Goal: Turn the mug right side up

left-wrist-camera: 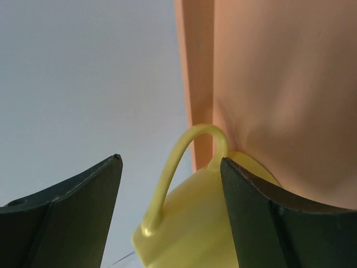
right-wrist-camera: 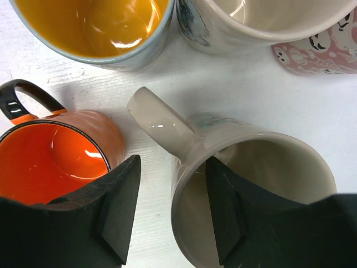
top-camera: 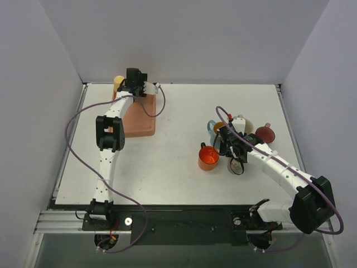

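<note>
- Top view: the left jaws are way out at the far left corner of the tabletop [top-camera: 178, 173]. A yellow mug [top-camera: 119, 82] is right at them, and a salmon bin [top-camera: 142, 120] sits just behind, on the arm-base side. The right jaws are down in a bunch of mugs, with an orange mug [top-camera: 208, 158] just beside them.
- Left wrist: the jaws are spread wide and released. The yellow mug [left-wrist-camera: 195, 223] sits in the gap between them, handle showing, not pinched. The bin wall [left-wrist-camera: 279, 84] rises just past the tips. Can't tell which way up this mug is.
- Right wrist: the jaws are parted and let go, straddling the wall of a white mug [right-wrist-camera: 245, 129] next to its handle. One finger is inside, and the other is outside with a sliver of tabletop showing between it and the mug. That mug stands mouth up. The orange mug [right-wrist-camera: 50, 162] is beside the outer finger, and a blue mug [right-wrist-camera: 89, 33] is past the tips.
</note>
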Controlling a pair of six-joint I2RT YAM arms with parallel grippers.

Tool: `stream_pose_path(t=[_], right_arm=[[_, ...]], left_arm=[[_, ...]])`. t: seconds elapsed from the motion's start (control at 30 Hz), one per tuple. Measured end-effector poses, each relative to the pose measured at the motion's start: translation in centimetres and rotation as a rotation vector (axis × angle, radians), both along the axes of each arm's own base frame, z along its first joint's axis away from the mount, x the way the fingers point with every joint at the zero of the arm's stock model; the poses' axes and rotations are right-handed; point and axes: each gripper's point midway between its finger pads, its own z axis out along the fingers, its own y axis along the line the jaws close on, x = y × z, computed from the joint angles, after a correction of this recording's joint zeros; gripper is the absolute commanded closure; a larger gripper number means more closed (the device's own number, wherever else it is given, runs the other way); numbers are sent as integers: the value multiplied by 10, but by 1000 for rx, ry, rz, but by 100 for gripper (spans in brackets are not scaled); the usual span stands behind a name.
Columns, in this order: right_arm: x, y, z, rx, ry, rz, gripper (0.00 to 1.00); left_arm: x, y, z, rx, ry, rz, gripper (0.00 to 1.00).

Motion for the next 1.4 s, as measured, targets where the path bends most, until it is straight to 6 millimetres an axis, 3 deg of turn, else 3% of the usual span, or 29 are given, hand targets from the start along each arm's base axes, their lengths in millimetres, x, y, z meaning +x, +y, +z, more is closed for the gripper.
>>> stream_pose_path(t=[0.17, 0.23, 0.3, 0.33, 0.43, 0.67, 0.87, 1.1, 1.2, 1.27, 1.33, 1.4], right_arm=[[2, 1, 8, 7, -11, 0, 53], [1, 1, 10, 11, -18, 0, 53], [1, 1, 14, 18, -29, -1, 53], [1, 1, 15, 21, -33, 0, 53], [2, 1, 19, 25, -42, 1, 53], [2, 1, 25, 31, -59, 8, 52], [4, 1, 30, 28, -71, 19, 53], [7, 0, 34, 22, -77, 28, 52], [7, -1, 34, 21, -79, 27, 52], [8, 0, 35, 25, -84, 29, 52], [8, 1, 36, 31, -89, 31, 52], [8, 1, 37, 37, -91, 33, 52]], left_arm=[[11, 2, -22, 67, -23, -16, 30], [15, 3, -30, 95, -31, -24, 39], [18, 3, -31, 110, -48, -34, 57], [19, 3, -30, 119, -54, -37, 80], [22, 5, -26, 155, -80, -45, 100], [17, 8, -31, 175, -111, -39, 100], [-22, 12, -40, 140, -27, -28, 100], [-69, 8, -13, 34, 13, -9, 100], [-73, 5, 5, -65, 8, 39, 62], [-69, 3, 20, -166, 16, 90, 43], [-57, 2, 49, -310, -10, 154, 22], [-40, 5, 102, -518, -85, 217, 16]])
